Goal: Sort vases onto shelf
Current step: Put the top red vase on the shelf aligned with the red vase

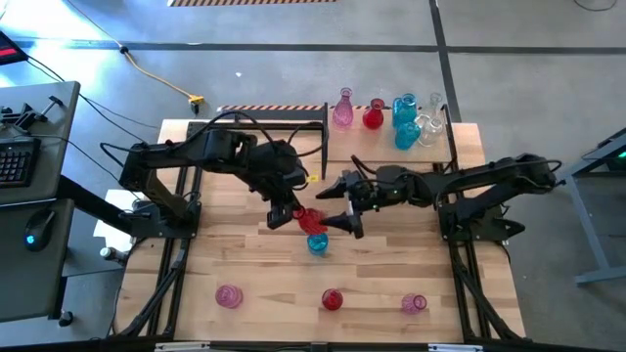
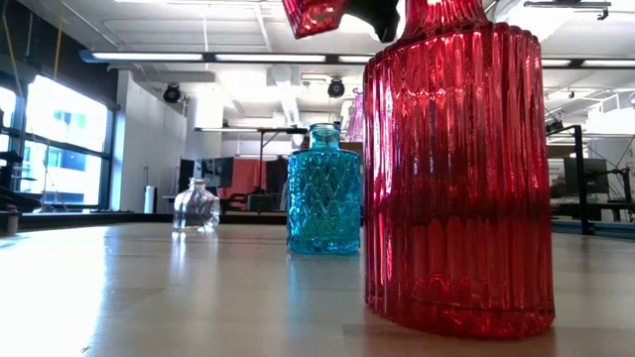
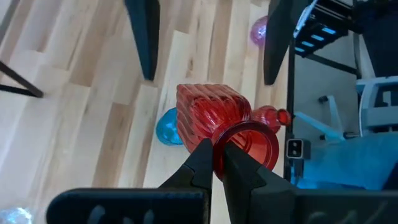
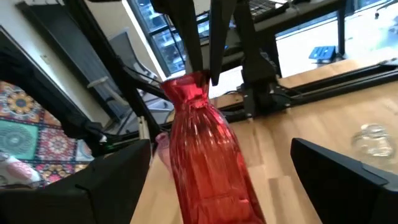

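1. Vases, small translucent glass pieces in pink, red, turquoise and clear, are split: one cluster stands on the pale wood shelf [image 1: 391, 147] at the far edge of the planked table [image 1: 254, 284]; others stand scattered nearer.
2. Mid-table, the left end effector [image 3: 217, 163] pinches the rim of a ribbed red glass vase [image 3: 214, 118], hanging tilted.
3. The right end effector [image 1: 348, 207] stands wide just beside it.
4. Risk: such a thin rim pinch could slip, dropping it onto the turquoise diamond-cut bottle [image 1: 317, 242].
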Tool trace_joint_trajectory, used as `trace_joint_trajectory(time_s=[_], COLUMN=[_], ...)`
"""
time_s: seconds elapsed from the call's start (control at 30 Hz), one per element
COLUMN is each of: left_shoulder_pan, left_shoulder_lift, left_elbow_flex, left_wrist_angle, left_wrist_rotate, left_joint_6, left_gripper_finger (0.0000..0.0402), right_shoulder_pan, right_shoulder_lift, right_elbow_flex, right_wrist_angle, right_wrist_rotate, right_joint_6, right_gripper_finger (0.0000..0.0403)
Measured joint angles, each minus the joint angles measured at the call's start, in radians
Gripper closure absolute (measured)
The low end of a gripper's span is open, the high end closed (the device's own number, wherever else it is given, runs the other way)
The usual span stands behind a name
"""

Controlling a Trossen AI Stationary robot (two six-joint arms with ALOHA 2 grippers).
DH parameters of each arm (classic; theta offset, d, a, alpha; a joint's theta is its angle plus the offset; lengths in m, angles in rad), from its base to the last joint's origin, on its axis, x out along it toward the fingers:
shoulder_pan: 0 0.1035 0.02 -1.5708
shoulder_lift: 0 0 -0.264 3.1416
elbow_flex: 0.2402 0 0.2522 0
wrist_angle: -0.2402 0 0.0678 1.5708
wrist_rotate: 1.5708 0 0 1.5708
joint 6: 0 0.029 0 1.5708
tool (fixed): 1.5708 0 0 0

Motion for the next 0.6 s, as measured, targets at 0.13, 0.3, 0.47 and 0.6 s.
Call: trace_joint_trajectory(time_s=[0.13, 0.3, 0.47, 0.6], left_shoulder_pan=[-0.017, -0.022, -0.022, -0.022], left_shoulder_lift=[0.0, 0.0, 0.0, 0.001], left_elbow_flex=[0.0, 0.0, 0.0, 0.0], left_wrist_angle=[0.015, 0.016, 0.021, 0.067], left_wrist_rotate=[0.0, -0.007, -0.008, -0.008], left_joint_6=[-0.016, -0.037, -0.037, -0.036], left_gripper_finger=[0.0395, 0.0395, 0.0395, 0.0395], right_shoulder_pan=[0.028, 0.053, 0.067, 0.07], right_shoulder_lift=[0.03, 0.053, 0.054, 0.054], right_elbow_flex=[0.0, 0.0, 0.0, 0.0], right_wrist_angle=[0.052, 0.1, 0.101, 0.1], right_wrist_rotate=[0.0, 0.0, 0.0, 0.021], right_joint_6=[0.007, 0.006, 0.011, 0.012], right_gripper_finger=[0.003, 0.003, 0.003, 0.003])
